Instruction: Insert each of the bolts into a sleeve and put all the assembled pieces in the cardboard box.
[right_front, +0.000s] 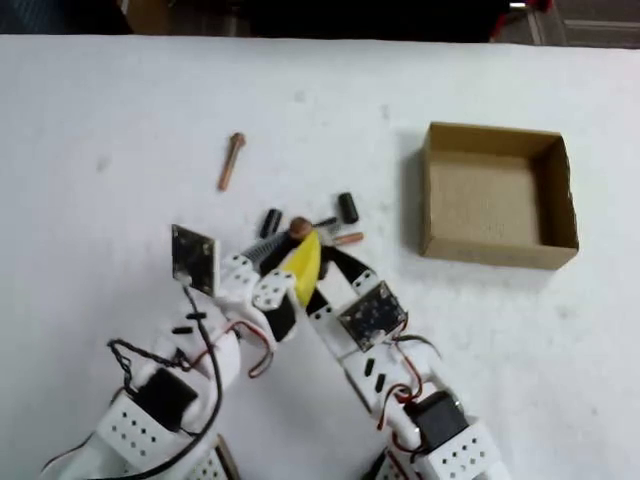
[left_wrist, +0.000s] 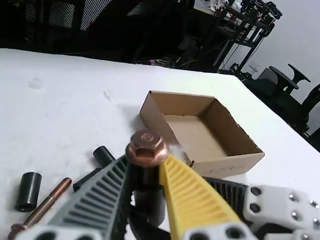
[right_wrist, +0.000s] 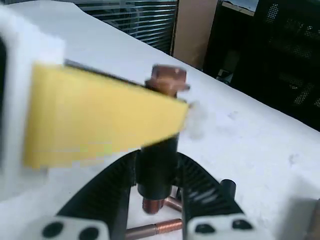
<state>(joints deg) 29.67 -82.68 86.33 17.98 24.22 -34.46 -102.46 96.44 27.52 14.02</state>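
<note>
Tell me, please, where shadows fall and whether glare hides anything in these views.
High view: the brown cardboard box throws a shadow on the white table, toward the loose parts; left wrist view: the copper hex-head bolt gleams, nothing hidden; right wrist view: a yellow finger, not glare, covers part of the black sleeve.

No text, label, number or sign can be read in any view. The cardboard box (left_wrist: 220, 165) has a few faint dark marks on its near outer wall, right of centre in the left wrist view. They are too faint to tell as letters or figures. In the lower middle of the high view, the small circuit boards (right_front: 372, 315) on the arms' wrists show pale specks that are too small to read.
</note>
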